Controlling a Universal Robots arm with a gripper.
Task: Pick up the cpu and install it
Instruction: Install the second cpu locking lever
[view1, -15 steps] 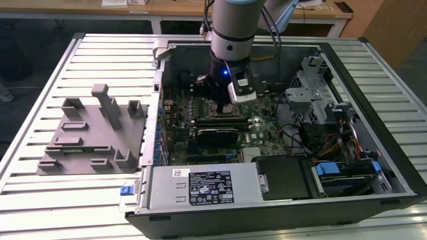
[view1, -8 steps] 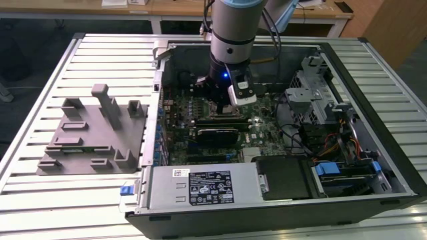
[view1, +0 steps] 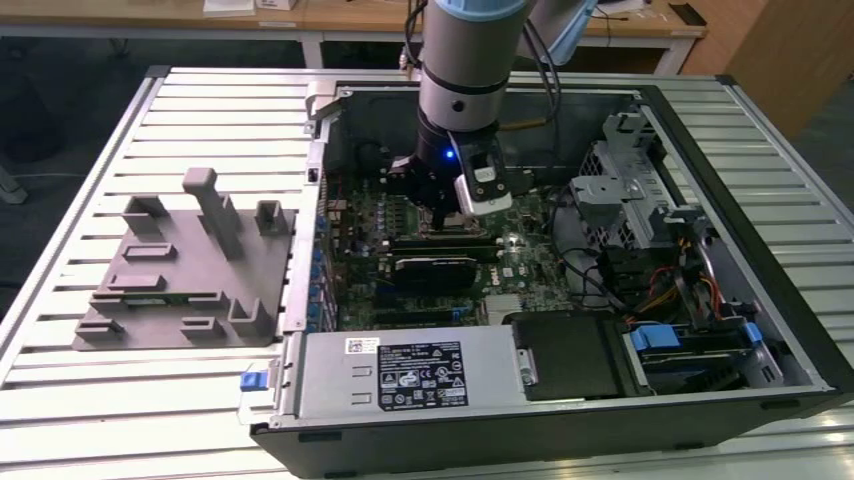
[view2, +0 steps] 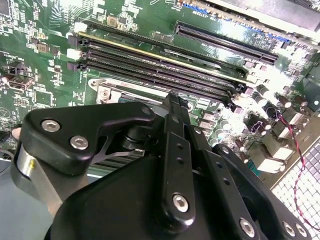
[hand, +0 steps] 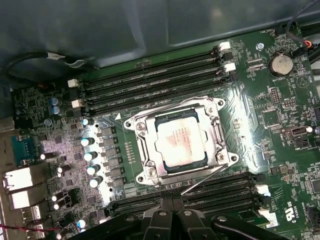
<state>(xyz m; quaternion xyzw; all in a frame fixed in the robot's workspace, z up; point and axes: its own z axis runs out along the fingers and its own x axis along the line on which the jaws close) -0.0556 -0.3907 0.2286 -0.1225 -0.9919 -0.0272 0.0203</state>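
Already the cpu (hand: 180, 141) is seen seated flat inside the socket frame (hand: 176, 142) on the motherboard (hand: 280, 140), just beyond the fingers (hand: 172, 206), which are drawn together with nothing held between them. Its square top is faced upward, edges aligned with the frame.
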